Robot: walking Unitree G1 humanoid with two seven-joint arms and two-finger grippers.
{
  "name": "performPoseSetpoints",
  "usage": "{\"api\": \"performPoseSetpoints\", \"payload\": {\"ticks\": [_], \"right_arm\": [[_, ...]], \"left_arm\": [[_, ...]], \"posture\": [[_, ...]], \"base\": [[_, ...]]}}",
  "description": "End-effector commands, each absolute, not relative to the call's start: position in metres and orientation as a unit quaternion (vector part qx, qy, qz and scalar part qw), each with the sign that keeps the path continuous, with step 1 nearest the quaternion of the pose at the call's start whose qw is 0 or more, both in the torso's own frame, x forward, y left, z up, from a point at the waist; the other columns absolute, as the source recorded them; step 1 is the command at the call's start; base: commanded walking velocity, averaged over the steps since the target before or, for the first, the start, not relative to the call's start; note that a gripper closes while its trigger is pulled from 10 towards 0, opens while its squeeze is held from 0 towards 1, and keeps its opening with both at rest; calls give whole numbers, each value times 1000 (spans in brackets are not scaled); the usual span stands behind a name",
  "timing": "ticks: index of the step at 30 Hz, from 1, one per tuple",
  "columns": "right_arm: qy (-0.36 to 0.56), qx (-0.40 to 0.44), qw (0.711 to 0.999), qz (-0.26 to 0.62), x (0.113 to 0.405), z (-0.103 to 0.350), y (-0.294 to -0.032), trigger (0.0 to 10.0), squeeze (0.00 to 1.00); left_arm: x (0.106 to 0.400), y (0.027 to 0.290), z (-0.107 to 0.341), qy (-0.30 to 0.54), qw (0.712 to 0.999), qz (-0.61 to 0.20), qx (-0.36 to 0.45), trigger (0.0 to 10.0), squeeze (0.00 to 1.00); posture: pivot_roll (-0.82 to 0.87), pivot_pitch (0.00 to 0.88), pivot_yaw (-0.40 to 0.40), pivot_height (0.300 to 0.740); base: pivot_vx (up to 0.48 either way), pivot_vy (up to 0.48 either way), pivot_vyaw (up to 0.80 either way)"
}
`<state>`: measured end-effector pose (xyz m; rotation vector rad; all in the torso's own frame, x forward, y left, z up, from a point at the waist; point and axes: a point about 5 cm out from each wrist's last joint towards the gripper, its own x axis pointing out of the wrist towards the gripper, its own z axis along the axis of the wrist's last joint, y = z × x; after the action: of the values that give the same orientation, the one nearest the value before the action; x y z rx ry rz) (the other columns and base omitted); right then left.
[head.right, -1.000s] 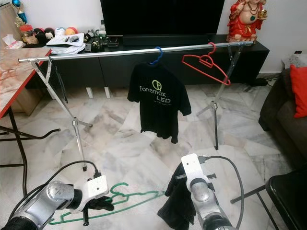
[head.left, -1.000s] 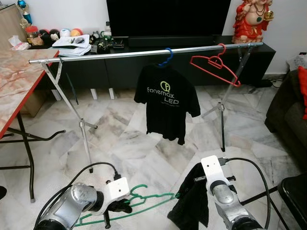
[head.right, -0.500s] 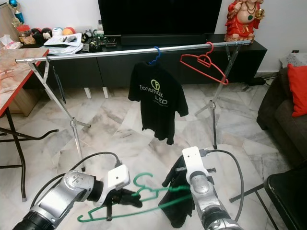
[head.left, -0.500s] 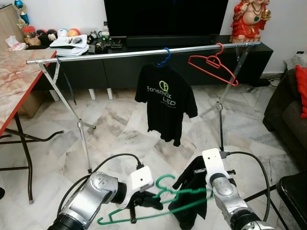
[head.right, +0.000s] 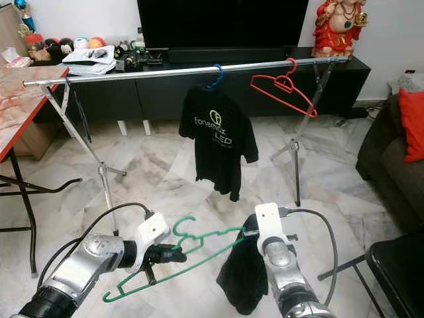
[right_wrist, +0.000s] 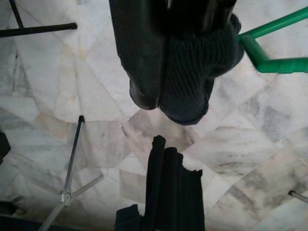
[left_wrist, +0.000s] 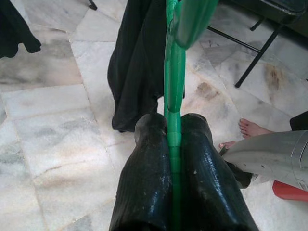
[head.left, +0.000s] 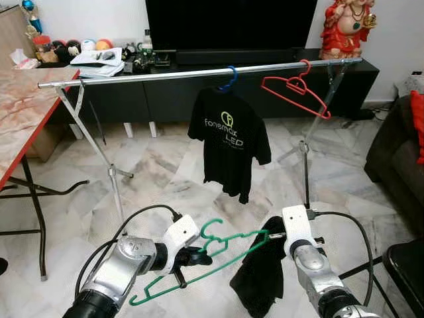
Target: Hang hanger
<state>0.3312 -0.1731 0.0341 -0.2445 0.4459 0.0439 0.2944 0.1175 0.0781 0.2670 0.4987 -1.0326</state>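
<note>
Green plastic hanger [head.left: 199, 262] held low in front, well below the long silver clothes rail [head.left: 199, 71], tilted with one end poking toward the black garment [head.left: 260, 278]. Pinched on its thin bar between the closed fingers of the left gripper [left_wrist: 174, 144], probably to steady it for dressing. Right gripper [right_wrist: 185, 91] clamped on that dark cloth, letting it dangle free.

green hanger [head.left: 218, 255] | plastic, empty | tilted, hook up, far end by black garment [head.left: 260, 278] | clamped between left gripper [left_wrist: 174, 139] fingers | in air, below rail [head.left: 199, 71], not hung
</note>
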Motion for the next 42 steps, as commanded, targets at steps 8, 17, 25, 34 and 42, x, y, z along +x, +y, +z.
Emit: {"api": "performPoseSetpoints", "payload": {"ticks": [8, 17, 25, 34, 42], "right_arm": [[219, -99, 968, 71, 335, 40, -160, 10000, 0], [231, -82, 967, 65, 335, 39, -161, 10000, 0], [239, -80, 965, 73, 333, 37, -159, 10000, 0], [255, -97, 951, 143, 330, 34, -155, 10000, 0], [290, -103, 940, 150, 322, 26, -158, 10000, 0]], "left_arm": [[291, 115, 74, 247, 825, -495, 114, 10000, 0], [289, 113, 67, 267, 821, -493, 104, 10000, 0], [299, 121, 58, 276, 855, -423, 117, 10000, 0], [300, 115, 60, 266, 859, -425, 101, 10000, 0], [305, 114, 61, 253, 875, -403, 93, 10000, 0]], "posture": [[-18, 43, 14, 740], [-16, 40, 14, 740], [-13, 51, 8, 740], [-19, 54, 5, 740], [-20, 59, 3, 740]], "base": [[0, 0, 0], [0, 0, 0], [0, 0, 0], [0, 0, 0], [0, 0, 0]]}}
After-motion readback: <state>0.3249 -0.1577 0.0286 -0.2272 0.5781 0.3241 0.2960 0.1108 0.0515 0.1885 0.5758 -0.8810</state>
